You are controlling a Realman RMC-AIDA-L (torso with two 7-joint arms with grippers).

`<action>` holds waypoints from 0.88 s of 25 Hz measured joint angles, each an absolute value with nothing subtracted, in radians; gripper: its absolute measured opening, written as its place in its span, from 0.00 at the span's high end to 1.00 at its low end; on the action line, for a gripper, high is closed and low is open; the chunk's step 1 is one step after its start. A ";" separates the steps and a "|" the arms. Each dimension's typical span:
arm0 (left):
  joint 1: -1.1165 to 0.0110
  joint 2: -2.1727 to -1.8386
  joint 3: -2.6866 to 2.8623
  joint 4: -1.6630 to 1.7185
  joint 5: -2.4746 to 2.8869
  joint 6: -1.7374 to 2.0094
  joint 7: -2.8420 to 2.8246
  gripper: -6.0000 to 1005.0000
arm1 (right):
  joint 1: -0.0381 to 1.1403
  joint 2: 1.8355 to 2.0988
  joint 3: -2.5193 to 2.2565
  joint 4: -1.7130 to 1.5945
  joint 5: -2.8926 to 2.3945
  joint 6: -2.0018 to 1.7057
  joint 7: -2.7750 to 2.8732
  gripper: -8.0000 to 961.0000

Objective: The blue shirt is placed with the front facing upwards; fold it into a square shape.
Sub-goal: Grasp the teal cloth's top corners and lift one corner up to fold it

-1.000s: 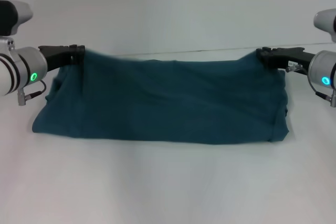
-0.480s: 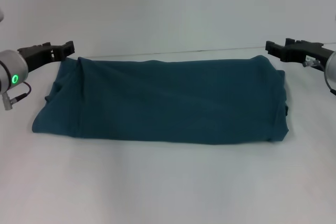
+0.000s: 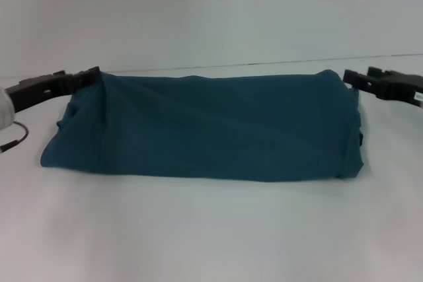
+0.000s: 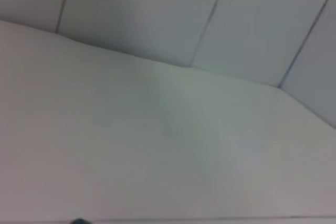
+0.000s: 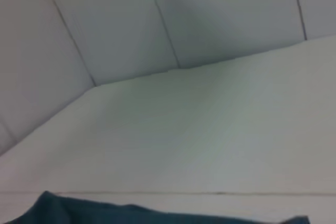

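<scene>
Two pincers, one shirt, and the picture has changed in the last second. A second ago my left pincer (image 3: 89, 76) and right pincer (image 3: 353, 78) were clamped on the far corners of the blue shirt (image 3: 211, 127) with the cloth lifted; half a second ago both had let go and drawn clear, and the fabric had dropped flat. Now my tips sit right at those corners again, left at ten o'clock of the cloth, right at two o'clock. Each pair is apart.

The shirt lies mid-counter (image 3: 211, 229) as a wide flat band, lettering hidden, so I judge one lengthwise fold is down and cross folds remain before it's square.

Edges next: the near hem runs fairly straight, the left end bulges out toward eight o'clock, and the right end shows stacked layers. There is open counter at six o'clock and at both ends, with a seam in the counter close behind at twelve.
</scene>
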State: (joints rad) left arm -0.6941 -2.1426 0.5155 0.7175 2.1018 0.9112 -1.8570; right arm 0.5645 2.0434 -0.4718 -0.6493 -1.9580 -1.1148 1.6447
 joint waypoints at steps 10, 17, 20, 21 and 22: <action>-0.626 -2.139 0.515 0.759 2.113 1.010 -1.873 0.14 | 0.482 1.960 -0.541 -0.686 -2.003 -1.350 1.843 0.23; -0.597 -2.147 0.515 0.758 2.120 0.961 -1.870 0.14 | 0.442 1.947 -0.535 -0.728 -2.034 -1.436 1.907 0.24; -0.593 -2.148 0.515 0.753 2.146 0.944 -1.870 0.14 | 0.434 1.935 -0.533 -0.728 -2.050 -1.456 1.924 0.24; -0.592 -2.148 0.515 0.752 2.164 0.942 -1.871 0.14 | 0.431 1.933 -0.531 -0.728 -2.055 -1.457 1.929 0.24; -0.592 -2.148 0.515 0.752 2.177 0.942 -1.872 0.14 | 0.429 1.931 -0.529 -0.728 -2.058 -1.458 1.934 0.24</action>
